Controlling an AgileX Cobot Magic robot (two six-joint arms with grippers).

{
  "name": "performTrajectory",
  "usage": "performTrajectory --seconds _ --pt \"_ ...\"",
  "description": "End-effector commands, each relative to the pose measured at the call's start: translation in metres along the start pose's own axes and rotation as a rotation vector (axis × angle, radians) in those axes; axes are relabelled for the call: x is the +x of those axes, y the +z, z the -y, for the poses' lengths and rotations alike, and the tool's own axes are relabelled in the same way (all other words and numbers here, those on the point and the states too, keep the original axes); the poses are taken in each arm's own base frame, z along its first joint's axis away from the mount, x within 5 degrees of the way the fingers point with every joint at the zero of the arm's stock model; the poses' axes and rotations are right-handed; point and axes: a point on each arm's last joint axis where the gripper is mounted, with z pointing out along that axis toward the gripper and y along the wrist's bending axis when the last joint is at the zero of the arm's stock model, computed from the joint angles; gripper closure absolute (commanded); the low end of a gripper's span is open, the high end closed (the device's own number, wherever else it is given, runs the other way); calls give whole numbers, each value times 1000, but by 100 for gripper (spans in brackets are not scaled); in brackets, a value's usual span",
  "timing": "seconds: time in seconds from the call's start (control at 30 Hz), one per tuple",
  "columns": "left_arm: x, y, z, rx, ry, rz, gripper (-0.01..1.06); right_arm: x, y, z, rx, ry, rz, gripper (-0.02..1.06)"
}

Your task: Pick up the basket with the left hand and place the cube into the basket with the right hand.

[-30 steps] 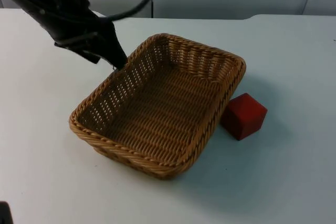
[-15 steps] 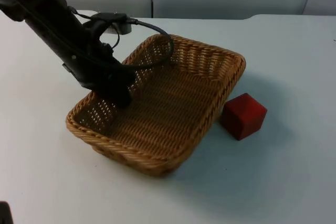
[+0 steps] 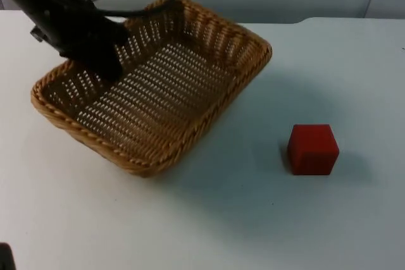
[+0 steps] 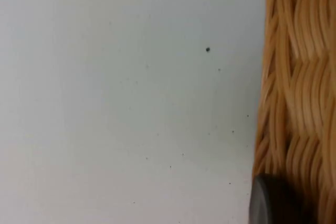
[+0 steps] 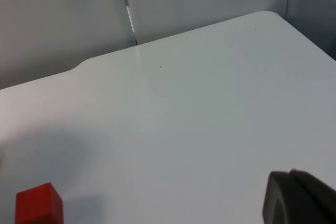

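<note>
Left hand [image 3: 107,67] clamped on the wicker basket [image 3: 152,86] rim, lifted and tilted above the bench [image 3: 253,219]. Red cube [image 3: 312,149] well apart, alone. Looks rigid, light: best pinched across opposite flat faces. Right hand [image 5: 294,198] waiting; grip can't tell.

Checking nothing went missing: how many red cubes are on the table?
1. The cube sits on the white table, apart from the basket held by the left end effector. None lies inside it.

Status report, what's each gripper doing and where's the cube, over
Left gripper shut on basket rim, basket lifted and tilted. Right gripper waits. Red cube on table, apart from basket. Nothing in the way.
</note>
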Motion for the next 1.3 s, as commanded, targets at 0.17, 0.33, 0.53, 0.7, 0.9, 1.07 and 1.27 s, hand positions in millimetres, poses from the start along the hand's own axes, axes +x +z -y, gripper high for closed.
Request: performTrajectory --seconds 0.17,0.33,0.53,0.7,0.9,1.07,1.27 --pt "-8 -41 19 62 -36 32 105 0 0 0 1 -2 15 105" --pt "-4 -42 25 126 -46 -9 105 0 0 0 1 -2 15 105" --pt "-3 -42 25 130 -46 -14 105 0 0 0 1 -2 15 105" --pt "-4 -42 25 128 -46 -12 105 0 0 0 1 -2 15 105" --pt "-7 -42 23 101 -48 21 105 0 0 0 1 -2 15 105" --pt "-10 -42 20 75 -50 55 105 0 0 0 1 -2 15 105" --pt "-15 -42 16 29 -54 113 105 0 0 0 1 -2 15 105"
